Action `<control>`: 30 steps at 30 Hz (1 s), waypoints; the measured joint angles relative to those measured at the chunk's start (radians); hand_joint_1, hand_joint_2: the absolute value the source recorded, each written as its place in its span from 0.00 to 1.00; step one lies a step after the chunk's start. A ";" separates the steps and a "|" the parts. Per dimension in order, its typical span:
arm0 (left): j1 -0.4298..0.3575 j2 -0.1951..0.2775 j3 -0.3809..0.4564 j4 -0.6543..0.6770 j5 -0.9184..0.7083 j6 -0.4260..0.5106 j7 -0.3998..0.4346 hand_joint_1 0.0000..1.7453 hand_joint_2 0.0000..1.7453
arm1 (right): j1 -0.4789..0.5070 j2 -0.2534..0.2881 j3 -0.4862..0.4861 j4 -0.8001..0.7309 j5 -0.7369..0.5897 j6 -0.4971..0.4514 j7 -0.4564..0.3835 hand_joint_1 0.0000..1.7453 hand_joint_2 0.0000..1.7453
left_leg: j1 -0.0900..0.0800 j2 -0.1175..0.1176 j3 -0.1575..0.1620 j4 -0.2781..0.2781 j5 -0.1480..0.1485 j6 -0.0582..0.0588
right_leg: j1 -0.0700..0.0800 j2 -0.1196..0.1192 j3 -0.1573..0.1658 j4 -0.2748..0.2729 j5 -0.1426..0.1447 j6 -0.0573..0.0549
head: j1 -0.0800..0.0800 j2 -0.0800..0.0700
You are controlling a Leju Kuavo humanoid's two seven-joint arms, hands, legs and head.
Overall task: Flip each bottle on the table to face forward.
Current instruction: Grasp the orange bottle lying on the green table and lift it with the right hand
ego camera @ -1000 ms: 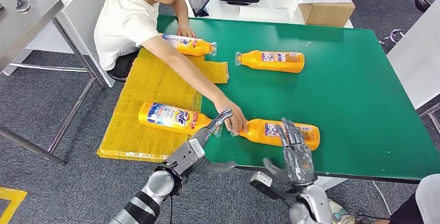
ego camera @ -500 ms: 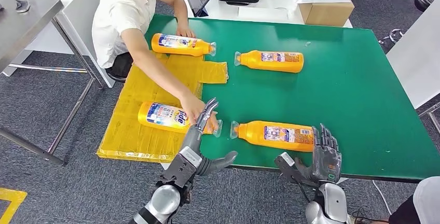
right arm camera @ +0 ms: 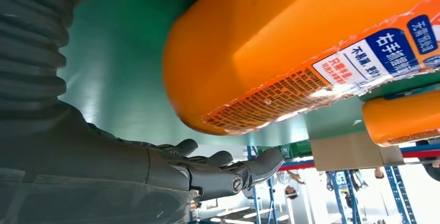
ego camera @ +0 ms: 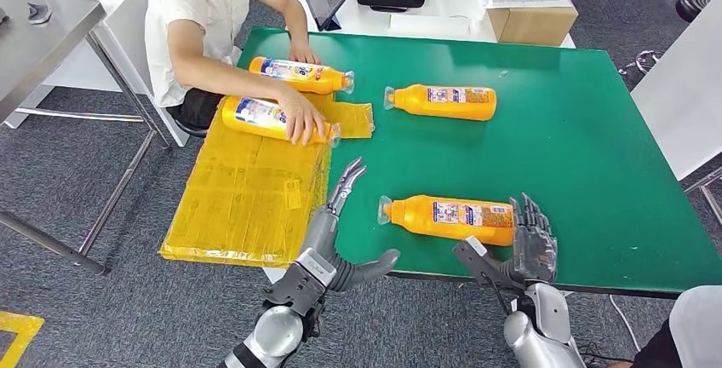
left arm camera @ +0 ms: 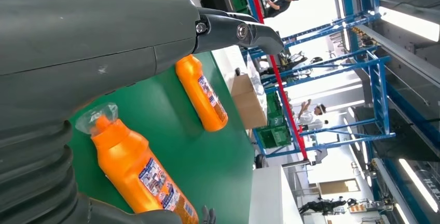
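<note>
Both robot hands, left hand (ego camera: 336, 232) and right hand (ego camera: 530, 244), hang open and empty either side of the near bottle (ego camera: 449, 218) lying on the green table (ego camera: 587, 146) (small-print label up), so the turn seems about to start: next, grasp and roll it.
</note>
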State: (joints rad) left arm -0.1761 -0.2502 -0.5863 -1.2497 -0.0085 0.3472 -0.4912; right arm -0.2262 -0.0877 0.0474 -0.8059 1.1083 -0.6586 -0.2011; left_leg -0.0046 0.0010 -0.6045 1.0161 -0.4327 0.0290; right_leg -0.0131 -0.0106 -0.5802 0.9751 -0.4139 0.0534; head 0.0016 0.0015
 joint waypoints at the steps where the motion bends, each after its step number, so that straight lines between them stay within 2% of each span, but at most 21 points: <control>1: -0.001 0.000 -0.003 0.000 0.002 -0.001 0.000 0.00 1.00 | -0.005 0.000 0.001 0.007 -0.003 -0.001 -0.002 0.00 1.00 | 0.000 0.000 0.000 0.000 0.000 0.000 | 0.000 0.000 0.000 0.000 0.000 0.000 | 0.000 0.000; 14: -0.034 -0.014 -0.041 0.018 0.101 -0.053 0.028 0.00 1.00 | -0.094 0.002 0.041 0.137 -0.001 0.007 -0.009 0.01 1.00 | 0.000 0.006 0.005 0.000 0.000 0.000 | 0.000 0.006 0.002 0.000 0.002 -0.001 | 0.000 0.000; 18: -0.041 -0.016 -0.042 0.027 0.128 -0.069 0.037 0.00 1.00 | -0.121 0.001 0.052 0.181 -0.008 0.028 -0.014 0.99 1.00 | 0.000 0.008 0.007 0.000 0.000 0.000 | 0.000 0.009 0.003 0.000 0.003 -0.002 | 0.000 0.000; 30: -0.066 -0.022 -0.043 0.059 0.172 -0.078 0.040 0.00 1.00 | -0.181 -0.011 0.061 0.286 -0.030 0.100 -0.020 1.00 1.00 | 0.000 0.010 0.014 0.000 -0.001 0.000 | 0.000 0.011 0.001 -0.001 0.003 -0.001 | 0.000 0.000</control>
State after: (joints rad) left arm -0.2416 -0.2724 -0.6291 -1.1904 0.1632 0.2695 -0.4508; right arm -0.4076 -0.0987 0.1085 -0.5199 1.0782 -0.5589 -0.2215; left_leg -0.0045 0.0109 -0.5905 1.0159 -0.4340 0.0294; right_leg -0.0129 0.0003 -0.5788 0.9738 -0.4110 0.0522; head 0.0018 0.0015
